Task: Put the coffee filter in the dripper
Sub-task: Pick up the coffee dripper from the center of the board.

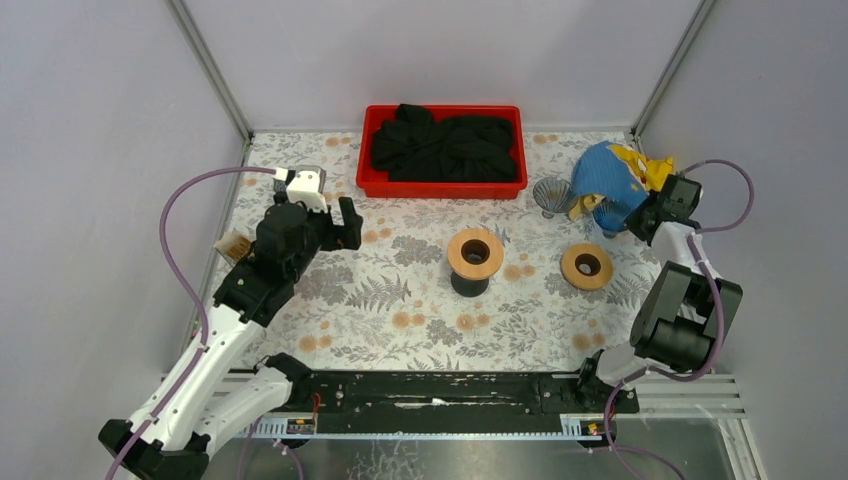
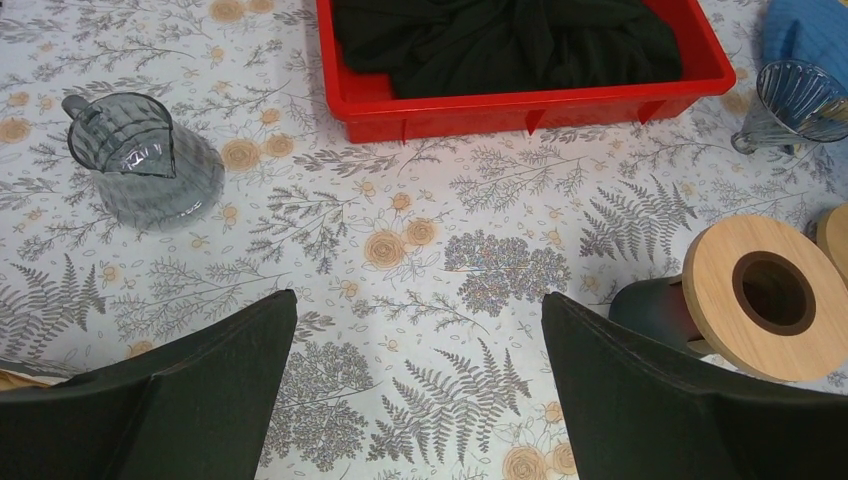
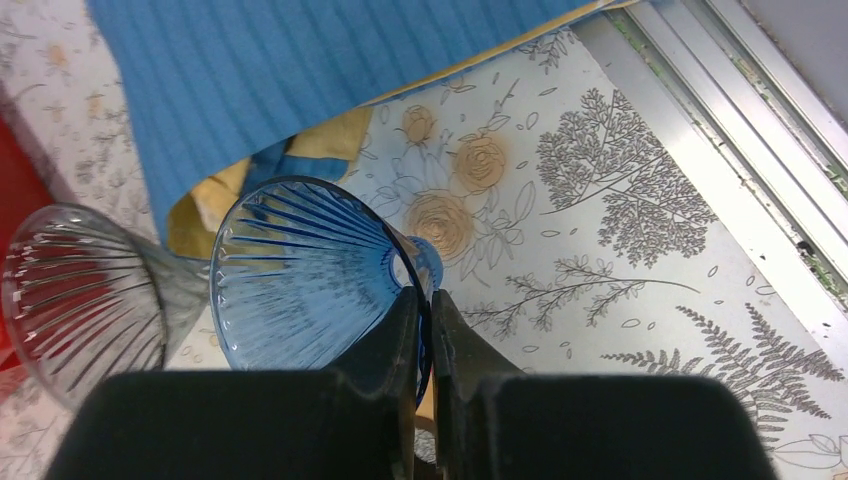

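**I am grabbing the blue dripper; the filter comes later.**
My right gripper (image 3: pixel 428 305) pinches the rim of the blue dripper (image 3: pixel 300 270), at two o'clock on the table beside the blue cloth (image 3: pixel 330 80). My left gripper (image 2: pixel 418 310) hangs wide open and holds nothing. The tan thing at nine o'clock may be the coffee filter (image 1: pixel 232 245), but it is too small to be sure. Next I should lift the dripper gently and keep it upright.

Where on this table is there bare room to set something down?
Bare tablecloth lies between the left gripper and the wooden stand, and along the near strip before the rail. The far right corner is crowded: clear dripper, blue dripper, blue cloth and right gripper pinching the blue rim.
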Controlling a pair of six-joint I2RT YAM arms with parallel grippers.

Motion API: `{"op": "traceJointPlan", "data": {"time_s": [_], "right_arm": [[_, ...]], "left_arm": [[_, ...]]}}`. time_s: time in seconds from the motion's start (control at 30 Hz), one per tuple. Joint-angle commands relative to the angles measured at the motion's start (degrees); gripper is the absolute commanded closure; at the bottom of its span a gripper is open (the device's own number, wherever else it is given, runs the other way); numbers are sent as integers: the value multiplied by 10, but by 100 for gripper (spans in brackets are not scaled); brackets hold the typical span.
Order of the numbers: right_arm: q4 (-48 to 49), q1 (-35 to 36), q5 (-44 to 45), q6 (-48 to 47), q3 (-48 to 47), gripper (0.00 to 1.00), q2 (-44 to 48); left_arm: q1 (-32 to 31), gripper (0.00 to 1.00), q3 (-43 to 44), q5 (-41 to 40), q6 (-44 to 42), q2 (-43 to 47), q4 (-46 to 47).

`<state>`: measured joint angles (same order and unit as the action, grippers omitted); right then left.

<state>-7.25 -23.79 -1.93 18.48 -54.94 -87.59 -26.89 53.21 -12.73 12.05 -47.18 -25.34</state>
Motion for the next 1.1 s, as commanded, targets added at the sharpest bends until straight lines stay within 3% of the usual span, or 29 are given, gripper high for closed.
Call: {"op": "traceJointPlan", "data": {"time_s": [0.0,0.4,1.07], "right_arm": [[5,-2,-45,27,0,100,49],[-21,21,-145,95,33,100,149],[-157,250,-166,56,-84,100,206]], "left_arm": [[9,0,-6,19,10,-5,33],[11,0,15,71,37,-48,28],[10,0,65,188,156,-120,7]]}}
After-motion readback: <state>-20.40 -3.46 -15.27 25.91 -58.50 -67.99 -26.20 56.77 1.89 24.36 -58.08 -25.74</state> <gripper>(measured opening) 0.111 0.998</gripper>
